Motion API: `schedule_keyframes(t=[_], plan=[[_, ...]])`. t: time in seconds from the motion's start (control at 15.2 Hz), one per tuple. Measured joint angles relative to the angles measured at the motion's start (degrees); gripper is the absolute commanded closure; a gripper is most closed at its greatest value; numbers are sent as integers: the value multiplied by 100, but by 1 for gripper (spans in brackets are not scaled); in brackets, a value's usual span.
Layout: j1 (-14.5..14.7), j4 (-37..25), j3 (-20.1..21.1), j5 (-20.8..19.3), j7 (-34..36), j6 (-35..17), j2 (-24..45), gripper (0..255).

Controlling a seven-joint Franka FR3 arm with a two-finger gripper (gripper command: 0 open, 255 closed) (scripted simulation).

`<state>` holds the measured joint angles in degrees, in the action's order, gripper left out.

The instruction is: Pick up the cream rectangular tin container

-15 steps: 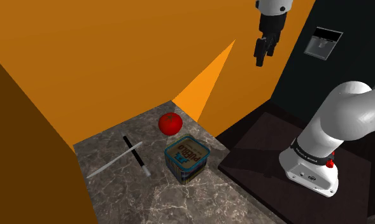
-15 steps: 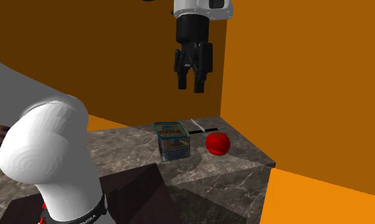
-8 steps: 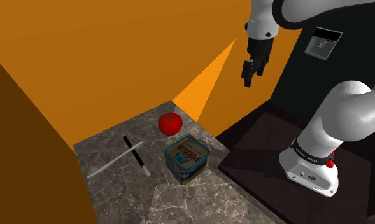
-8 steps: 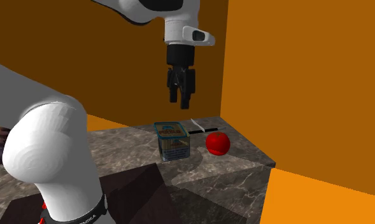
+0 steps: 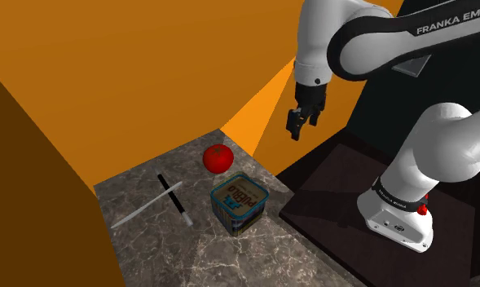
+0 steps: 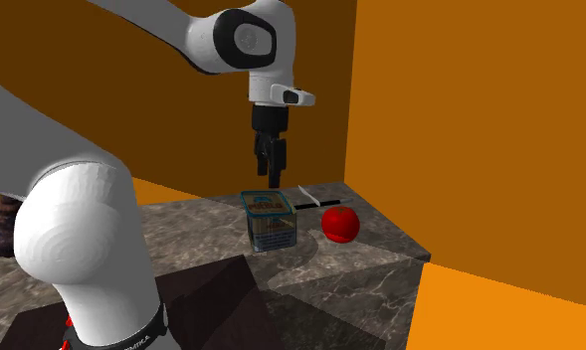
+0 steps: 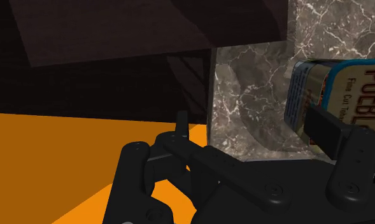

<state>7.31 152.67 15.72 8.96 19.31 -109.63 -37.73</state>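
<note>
The tin (image 5: 240, 202) sits centre-frame in the shoulder view on the marble counter (image 5: 165, 253), with a tomato (image 5: 218, 157) just beyond it. The gripper (image 5: 294, 130) hangs above, to the upper right, fingers spread and empty. From the second exterior view it's almost directly overhead, but I'd call the move sideways as well as down.

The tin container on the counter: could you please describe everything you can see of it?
The tin container is a rounded-cornered rectangular box with a cream, lettered lid, a teal rim and blue printed sides. Lid closed, it stands upright on the marbled counter near its edge, apart from the red tomato. The gripper hangs clear of it.
</note>
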Motion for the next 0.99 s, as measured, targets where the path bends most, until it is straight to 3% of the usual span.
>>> schedule_keyframes(t=[0.33,0.66,0.99], plan=[[257,208,566,472,625,-894,578,0],[365,31,1159,708,1292,-1820,1542,0],[314,-244,1626,564,1932,-2679,2565,0]])
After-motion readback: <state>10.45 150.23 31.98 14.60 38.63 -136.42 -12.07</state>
